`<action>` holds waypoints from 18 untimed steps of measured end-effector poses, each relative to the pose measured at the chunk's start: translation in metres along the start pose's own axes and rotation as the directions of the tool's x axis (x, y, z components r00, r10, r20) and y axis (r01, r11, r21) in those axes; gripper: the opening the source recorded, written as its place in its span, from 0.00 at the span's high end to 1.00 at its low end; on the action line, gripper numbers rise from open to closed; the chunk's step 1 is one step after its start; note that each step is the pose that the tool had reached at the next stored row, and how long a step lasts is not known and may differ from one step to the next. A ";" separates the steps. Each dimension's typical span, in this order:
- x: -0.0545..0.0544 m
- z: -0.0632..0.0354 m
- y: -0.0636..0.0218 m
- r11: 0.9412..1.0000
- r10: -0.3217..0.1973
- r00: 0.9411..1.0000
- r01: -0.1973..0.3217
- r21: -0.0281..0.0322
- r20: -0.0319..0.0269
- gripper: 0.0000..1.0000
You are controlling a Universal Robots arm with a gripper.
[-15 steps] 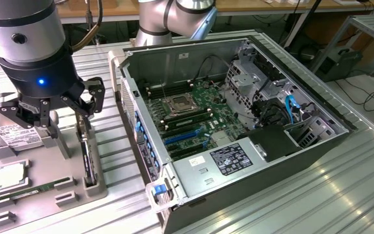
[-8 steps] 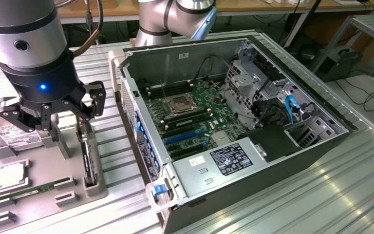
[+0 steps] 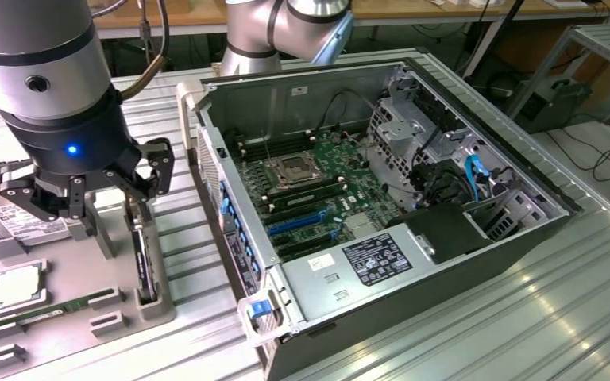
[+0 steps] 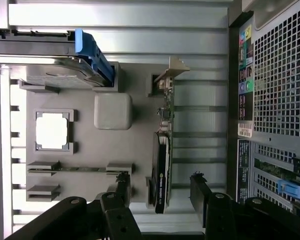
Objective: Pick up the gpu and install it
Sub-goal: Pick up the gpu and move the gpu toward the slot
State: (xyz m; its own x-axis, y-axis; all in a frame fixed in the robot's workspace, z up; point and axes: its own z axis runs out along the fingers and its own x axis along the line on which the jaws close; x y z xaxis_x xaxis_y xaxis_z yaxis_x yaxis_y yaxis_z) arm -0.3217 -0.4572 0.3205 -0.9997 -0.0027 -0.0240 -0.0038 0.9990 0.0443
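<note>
The gpu stands on edge in a slot of the grey holder tray, to the exterior view's left of the open PC case. From the wrist it is a thin green card with a black fan side and a silver end bracket. My gripper hangs just above it, open. The black fingertips stand on either side of the gpu without touching it, and the gripper holds nothing.
The case lies on its side with the motherboard and blue slots exposed. The tray also holds a hard drive, a CPU and a RAM stick. The case's rear panel lies close beside the tray.
</note>
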 end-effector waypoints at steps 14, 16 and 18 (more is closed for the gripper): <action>0.000 0.0043 -0.0052 1.000 0.000 1.000 0.000 0.000 0.000 0.40; 0.000 0.0050 -0.0053 1.000 0.000 1.000 0.000 0.000 0.000 0.40; 0.000 0.0054 -0.0056 1.000 0.000 1.000 0.000 0.000 0.000 0.40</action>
State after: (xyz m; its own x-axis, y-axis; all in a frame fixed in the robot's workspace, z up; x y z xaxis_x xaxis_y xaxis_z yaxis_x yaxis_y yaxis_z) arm -0.3218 -0.4625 0.3148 -0.9997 -0.0027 -0.0240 -0.0038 0.9990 0.0445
